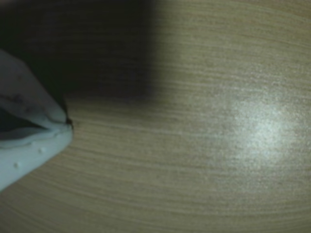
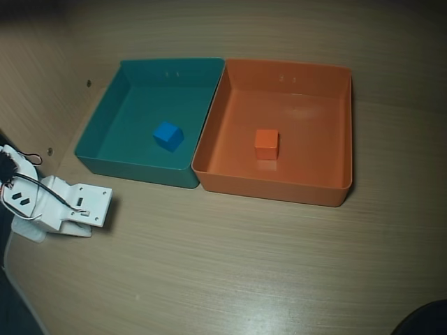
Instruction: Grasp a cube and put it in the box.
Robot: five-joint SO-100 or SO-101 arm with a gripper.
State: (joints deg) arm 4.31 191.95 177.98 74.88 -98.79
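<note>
The table (image 2: 244,265) is the biggest thing here, a pale wood-grain surface that fills the overhead view and runs under everything else; in the wrist view its grain (image 1: 194,170) curves across the picture with a bright patch of glare toward the right and a dark blurred block in the upper left that cannot be made out.

Two shallow square trays of equal size stand on it side by side, their inner walls touching. The box (image 2: 328,192), orange with upright walls, is on the right in the overhead view. The teal tray (image 2: 105,150) is on its left.

The robot arm (image 2: 49,202), white with dark cables, sits at the left edge of the overhead view, well apart from the box and just off the near left corner of the teal tray. It lies low over the table.

The end effector (image 1: 68,124) shows in the wrist view as pale plastic coming in from the left edge, its two fingers meeting at their tips with only a thin dark line between them, closed on nothing. It is over bare table.

The cube (image 2: 266,143), small and orange, rests on the floor of the box, slightly left of its middle, clear of all four walls.

A small blue cube (image 2: 167,135) lies on the floor of the teal tray, near its middle
</note>
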